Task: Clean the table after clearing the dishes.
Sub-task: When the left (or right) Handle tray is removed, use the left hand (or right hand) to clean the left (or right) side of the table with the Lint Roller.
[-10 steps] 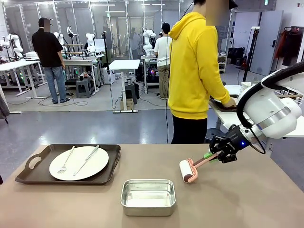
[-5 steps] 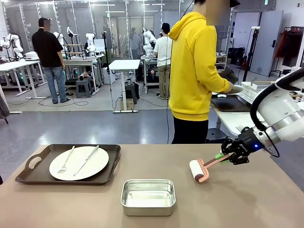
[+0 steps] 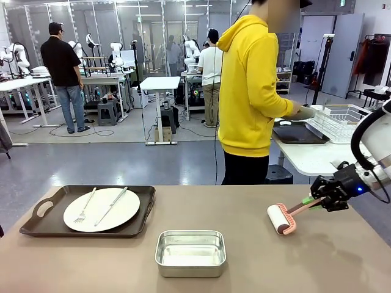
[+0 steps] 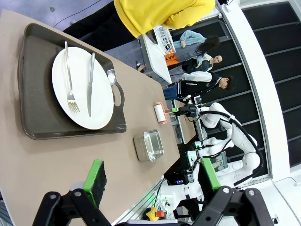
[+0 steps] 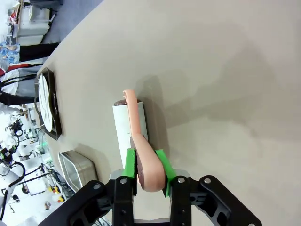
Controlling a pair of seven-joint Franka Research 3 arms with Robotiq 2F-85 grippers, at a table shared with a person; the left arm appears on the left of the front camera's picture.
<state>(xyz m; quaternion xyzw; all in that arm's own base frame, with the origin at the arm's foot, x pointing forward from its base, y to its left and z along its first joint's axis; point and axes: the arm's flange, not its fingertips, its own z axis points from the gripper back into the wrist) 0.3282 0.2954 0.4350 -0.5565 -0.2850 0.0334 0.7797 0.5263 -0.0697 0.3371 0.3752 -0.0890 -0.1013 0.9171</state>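
Note:
On the left of the tan table (image 3: 91, 262) lies a dark brown tray (image 3: 38, 227) bearing a white plate (image 3: 101, 209) with a fork (image 3: 85, 206) and a knife (image 3: 112, 205). My right gripper (image 3: 313, 199) is shut on the pink handle of a lint roller (image 3: 281, 219), whose white roll rests on the tabletop at the right. In the right wrist view the green pads (image 5: 129, 162) clamp the handle of the roller (image 5: 130, 126). My left gripper (image 4: 153, 176) hangs open and bare above the table, with the plate (image 4: 82, 87) and tray (image 4: 28, 84) ahead of it.
A small steel pan (image 3: 190, 252) stands at the table's front centre. A person in a yellow hoodie (image 3: 250, 85) stands behind the table, hand at a white side table (image 3: 305, 155) bearing a dark tray (image 3: 299, 133) and a wire rack (image 3: 342, 119).
My right gripper has drawn the lint roller to the right across the tabletop. The person's hand has lifted from the side table's dark tray toward the wire rack.

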